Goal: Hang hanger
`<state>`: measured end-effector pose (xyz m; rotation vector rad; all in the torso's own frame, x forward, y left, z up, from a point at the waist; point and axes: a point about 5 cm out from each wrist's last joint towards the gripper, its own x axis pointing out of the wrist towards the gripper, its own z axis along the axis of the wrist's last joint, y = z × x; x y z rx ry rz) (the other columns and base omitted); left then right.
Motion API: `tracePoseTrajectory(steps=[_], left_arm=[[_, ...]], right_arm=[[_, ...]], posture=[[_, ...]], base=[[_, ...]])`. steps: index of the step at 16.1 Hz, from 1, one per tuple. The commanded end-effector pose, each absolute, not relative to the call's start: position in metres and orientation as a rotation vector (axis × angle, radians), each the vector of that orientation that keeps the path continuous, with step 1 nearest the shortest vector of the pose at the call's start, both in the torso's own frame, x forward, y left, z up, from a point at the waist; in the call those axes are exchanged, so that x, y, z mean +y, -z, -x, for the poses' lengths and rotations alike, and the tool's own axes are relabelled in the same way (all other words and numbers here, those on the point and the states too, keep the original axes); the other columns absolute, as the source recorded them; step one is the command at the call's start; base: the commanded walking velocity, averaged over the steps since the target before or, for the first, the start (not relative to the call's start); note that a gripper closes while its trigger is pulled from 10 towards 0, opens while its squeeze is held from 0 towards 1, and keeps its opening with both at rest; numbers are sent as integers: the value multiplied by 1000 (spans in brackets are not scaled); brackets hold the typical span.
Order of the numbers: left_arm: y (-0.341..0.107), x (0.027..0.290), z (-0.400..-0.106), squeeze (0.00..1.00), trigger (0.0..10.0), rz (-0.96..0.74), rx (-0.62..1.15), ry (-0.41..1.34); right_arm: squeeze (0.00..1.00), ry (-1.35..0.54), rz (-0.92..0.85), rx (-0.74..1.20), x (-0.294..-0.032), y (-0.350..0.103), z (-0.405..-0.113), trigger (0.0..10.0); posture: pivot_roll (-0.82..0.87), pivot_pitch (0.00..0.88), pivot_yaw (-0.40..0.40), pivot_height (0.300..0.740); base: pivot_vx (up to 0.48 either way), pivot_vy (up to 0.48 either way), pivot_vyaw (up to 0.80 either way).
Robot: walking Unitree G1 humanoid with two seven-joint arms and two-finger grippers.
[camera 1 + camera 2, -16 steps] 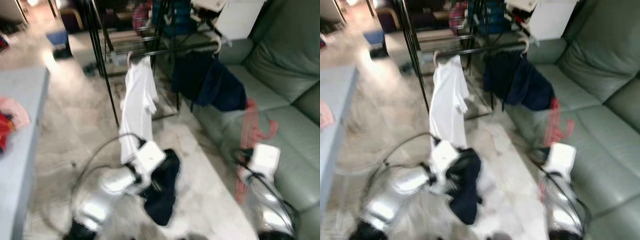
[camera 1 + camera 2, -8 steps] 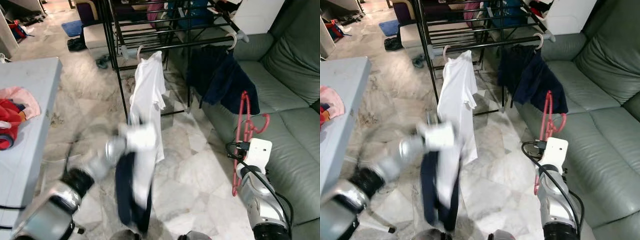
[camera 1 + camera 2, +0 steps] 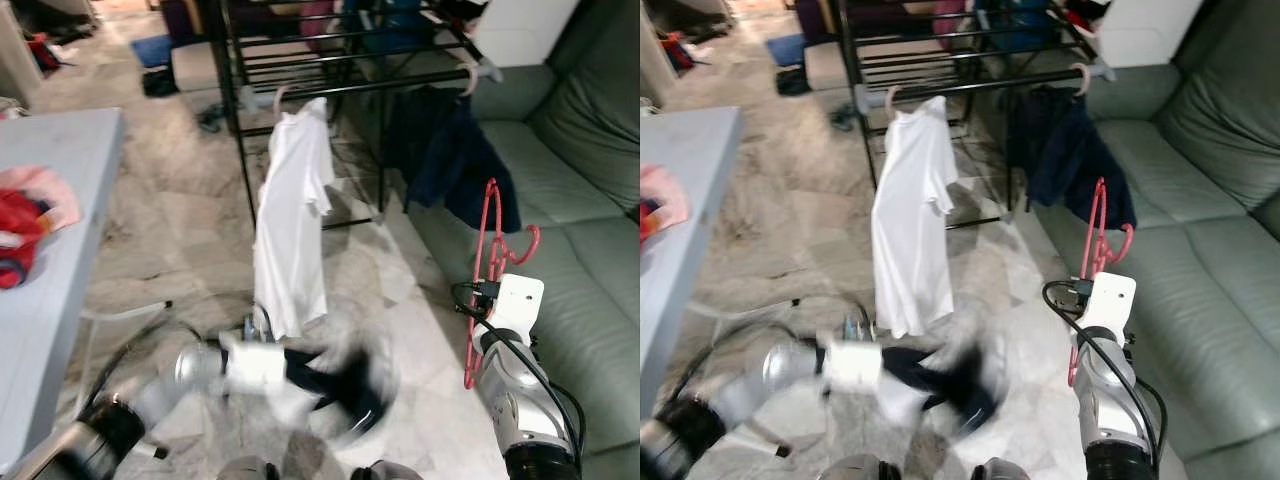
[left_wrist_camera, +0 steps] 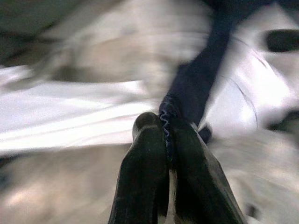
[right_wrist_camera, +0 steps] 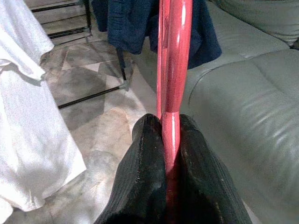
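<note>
A red hanger (image 3: 490, 250) stands upright in front of the sofa, and my right gripper (image 5: 170, 122) is shut on its lower part (image 5: 174, 56). Low over the floor, my left gripper (image 4: 164, 122) is shut on a dark navy garment (image 3: 335, 385), which is blurred with motion. Its cloth (image 4: 198, 77) runs away from the fingertips. Behind stands a black drying rack (image 3: 300, 60). A white shirt (image 3: 290, 230) and a navy garment (image 3: 450, 160) hang from its front rail (image 3: 390, 84).
A grey table (image 3: 60, 170) at the left carries red and pink clothes (image 3: 25, 215). A green sofa (image 3: 585, 200) lines the right side. Pale marble floor (image 3: 190, 220) lies between the table and the rack.
My left arm has swung down, carrying the dark garment from in front of the white shirt to near the floor. The right arm and red hanger stay put.
</note>
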<state>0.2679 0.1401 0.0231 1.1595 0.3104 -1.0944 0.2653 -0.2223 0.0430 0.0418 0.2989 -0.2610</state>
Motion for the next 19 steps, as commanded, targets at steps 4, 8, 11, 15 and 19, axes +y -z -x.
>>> tracePoseTrajectory(steps=[4, 8, 11, 15, 19], left_arm=[[-83, 112, -306, 0, 10000, -860, 7, 821], [-86, 98, -303, 0, 10000, -748, -55, 858], [-79, 87, -291, 0, 10000, -713, -57, 928], [-76, 83, -282, 0, 10000, -684, -55, 987], [-72, 82, -277, 0, 10000, -670, -45, 1023]], right_arm=[[0, 251, -63, 282, -218, -45, -269, 10000], [0, 256, -61, 289, -219, -45, -269, 10000], [0, 260, -63, 299, -220, -43, -267, 10000], [0, 258, -59, 303, -220, -43, -267, 10000], [0, 249, -60, 317, -219, -40, -265, 10000]], posture=[[1, 0, -7, 740], [-4, 0, -5, 740], [-8, 0, -7, 740], [-8, 0, -7, 740], [-8, 0, -10, 740]], base=[[0, 0, 0], [0, 0, -600], [0, 0, -800], [223, 0, -800], [347, 0, -795]])
